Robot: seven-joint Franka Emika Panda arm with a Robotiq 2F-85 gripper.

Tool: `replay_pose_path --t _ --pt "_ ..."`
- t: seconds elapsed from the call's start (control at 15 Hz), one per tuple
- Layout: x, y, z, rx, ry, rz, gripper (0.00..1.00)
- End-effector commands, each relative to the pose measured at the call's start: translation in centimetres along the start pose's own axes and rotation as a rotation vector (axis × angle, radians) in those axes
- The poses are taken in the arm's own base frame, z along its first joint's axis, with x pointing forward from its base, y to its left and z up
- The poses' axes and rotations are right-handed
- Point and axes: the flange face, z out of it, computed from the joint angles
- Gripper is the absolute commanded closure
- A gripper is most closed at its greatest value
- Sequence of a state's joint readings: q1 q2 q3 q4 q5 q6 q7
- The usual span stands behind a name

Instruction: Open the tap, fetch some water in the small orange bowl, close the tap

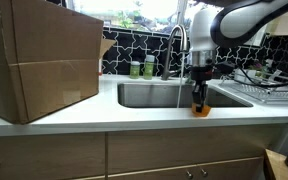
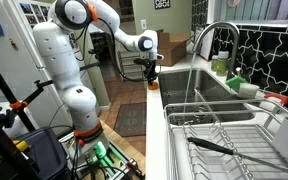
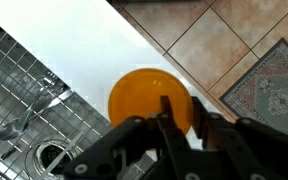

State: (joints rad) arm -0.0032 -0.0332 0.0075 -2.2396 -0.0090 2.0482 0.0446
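Observation:
The small orange bowl (image 3: 144,95) sits on the white counter strip at the sink's front edge, also seen in both exterior views (image 1: 201,109) (image 2: 152,84). My gripper (image 3: 180,105) hangs straight down over it (image 1: 200,98) (image 2: 152,76). One finger (image 3: 164,108) is inside the bowl and the other is at its outer edge. The rim lies between them and they stand slightly apart, a narrow open stance. The tap (image 1: 177,45) (image 2: 212,35) arches over the steel sink (image 1: 154,96) behind the bowl. A thin pale streak runs down from its spout.
A big cardboard box (image 1: 39,60) fills the counter on one side. Green bottles (image 1: 142,68) stand behind the sink. A wire dish rack (image 1: 269,95) (image 2: 224,130) lies beside the basin. Past the counter edge there is tiled floor and a rug (image 3: 274,85).

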Motion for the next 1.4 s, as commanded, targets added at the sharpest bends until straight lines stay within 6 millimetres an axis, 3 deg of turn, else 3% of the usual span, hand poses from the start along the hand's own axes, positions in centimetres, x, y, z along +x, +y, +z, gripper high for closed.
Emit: replay_pose_path --t 0.0,0.2,0.4,0.6,0.8,1.33 --pt "-0.6 -0.2 -1.1 0.009 0.059 0.031 0.42" --pt "-0.5 -0.1 -2.0 0.004 0.089 0.034 0.19" --pt "0.0 0.1 -1.4 0.018 0.066 0.018 0.01" --pt "0.7 0.4 0.5 0.041 0.027 0.012 0.00" --pt "0.7 0.6 0.9 0.049 0.024 0.013 0.00" --pt "-1.3 -0.1 -4.1 -0.016 0.124 -0.014 0.00"
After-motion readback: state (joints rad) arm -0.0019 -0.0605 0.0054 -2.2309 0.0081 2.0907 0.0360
